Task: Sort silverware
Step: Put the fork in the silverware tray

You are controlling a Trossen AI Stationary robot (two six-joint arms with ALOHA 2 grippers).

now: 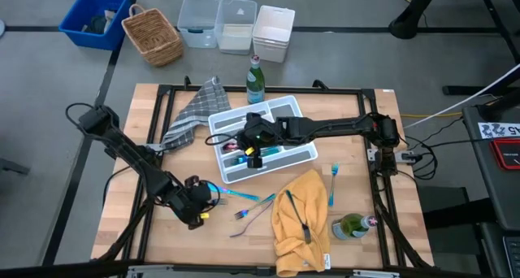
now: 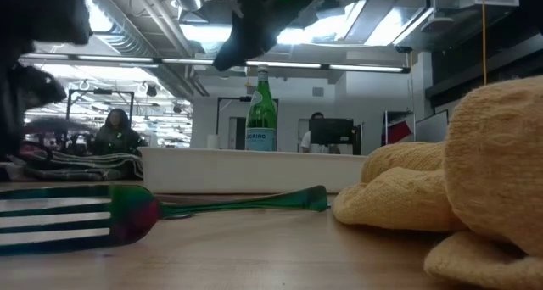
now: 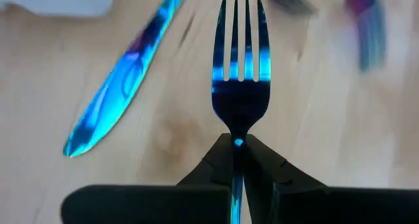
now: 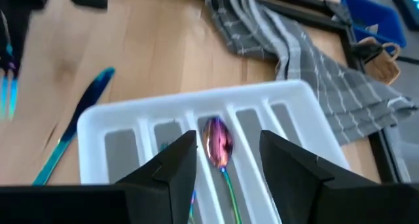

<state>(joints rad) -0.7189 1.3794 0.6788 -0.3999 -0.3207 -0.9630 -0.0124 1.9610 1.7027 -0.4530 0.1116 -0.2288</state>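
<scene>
My left gripper (image 3: 237,160) pinches the blue fork (image 3: 239,73); right gripper (image 4: 226,160), jaws open over the tray (image 4: 131,122), maybe dropping a spoon (image 4: 218,143) crooked.

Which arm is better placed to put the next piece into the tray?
The left. The right gripper hangs over the tray with nothing between its open fingers, above a slot. The left gripper is shut on a fork but sits over the table, away from the tray.

Grey floor (image 1: 349,34) around the wooden table (image 1: 122,148); beyond, ceiling light strips (image 2: 365,68) over 2 seated people (image 2: 114,133).
</scene>
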